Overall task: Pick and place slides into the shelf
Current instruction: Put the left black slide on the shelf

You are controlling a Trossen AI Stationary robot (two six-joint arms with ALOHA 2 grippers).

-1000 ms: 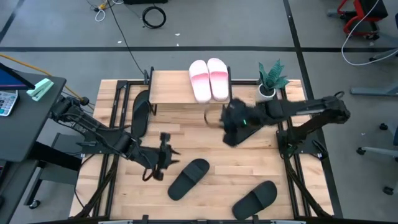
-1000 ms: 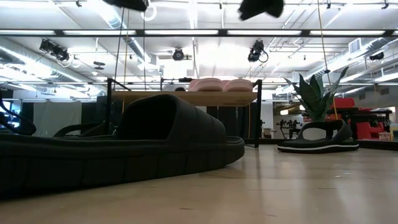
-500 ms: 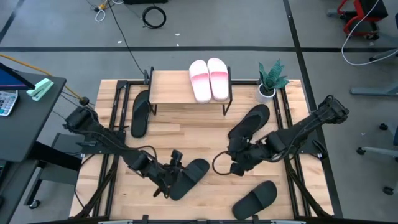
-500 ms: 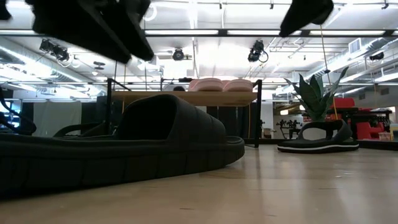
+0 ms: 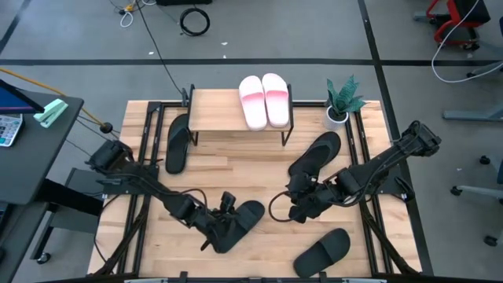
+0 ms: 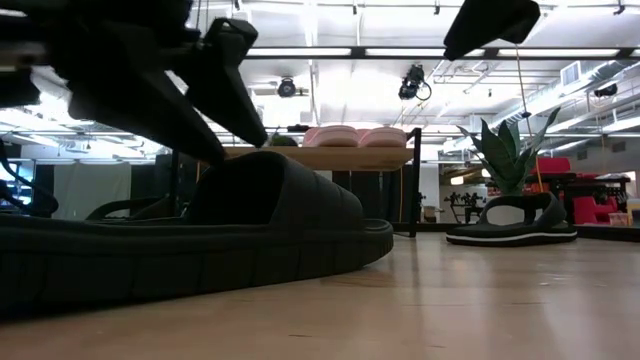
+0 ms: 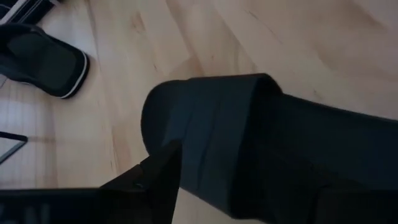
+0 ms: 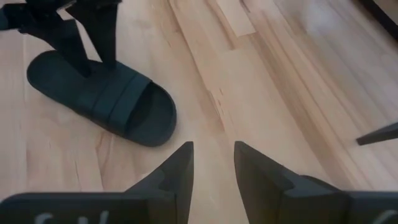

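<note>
A black slide (image 5: 242, 222) lies sole-down near the table's middle. My left gripper (image 5: 225, 211) is down over it, open, one finger on each side of the wide strap (image 7: 249, 137); the right wrist view shows the left gripper (image 8: 93, 62) pointing down at this slide (image 8: 106, 99). My right gripper (image 8: 214, 162) is open and holds nothing. It hangs above bare wood to the right of that slide (image 5: 299, 208). Two pale pink slides (image 5: 265, 101) lie on the shelf (image 5: 216, 110). Three other black slides (image 5: 177, 143) (image 5: 314, 155) (image 5: 322, 251) lie on the table. My left gripper comes at the black slide from above, slanting from the table's left, with its fingers (image 7: 158, 180) astride the strap (image 7: 205, 143). I cannot tell whether they touch it. The slide lies flat on the table.
A small potted plant (image 5: 342, 102) stands at the shelf's right end, with one black slide just in front of it. Another black slide lies beside the shelf's left legs. Bare tabletop (image 5: 259, 169) lies between the shelf and the two grippers.
My left gripper has moved toward the table's right and near edge and come down over the middle black slide. My right gripper has drawn back from near the shelf toward the near edge and lower, then held still. No slide has moved.
</note>
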